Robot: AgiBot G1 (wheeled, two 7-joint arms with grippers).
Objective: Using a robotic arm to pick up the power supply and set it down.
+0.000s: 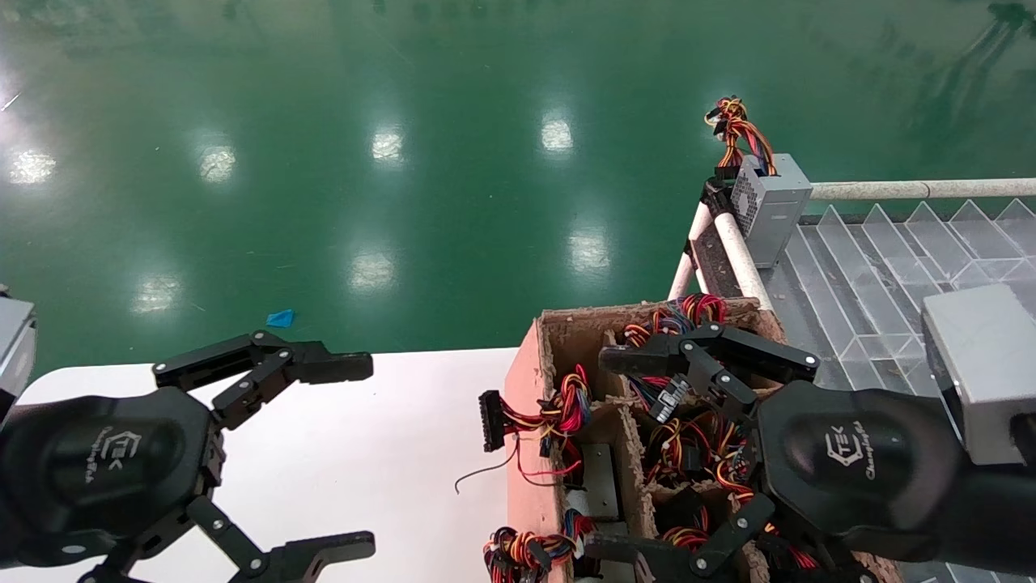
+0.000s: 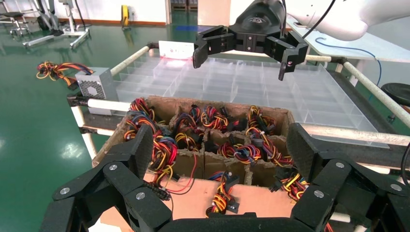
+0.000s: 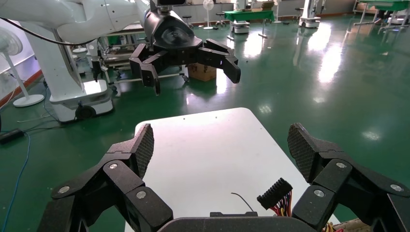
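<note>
This is a factory-style robotics workshop. A glossy green epoxy floor [image 1: 405, 121] reflects rows of ceiling lights. White robot bases [image 3: 72, 82] stand along the hall beside a pedestal fan [image 3: 12, 53]. A divided cardboard crate [image 2: 212, 145] packed with wired power supplies sits between a white desk [image 3: 208, 154] and a pipe-framed rack of clear plastic trays [image 2: 251, 82].

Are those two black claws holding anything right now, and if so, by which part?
Nothing is held. The left gripper hangs open over the white table; the right gripper is open above the cardboard box of power supplies, touching none.
</note>
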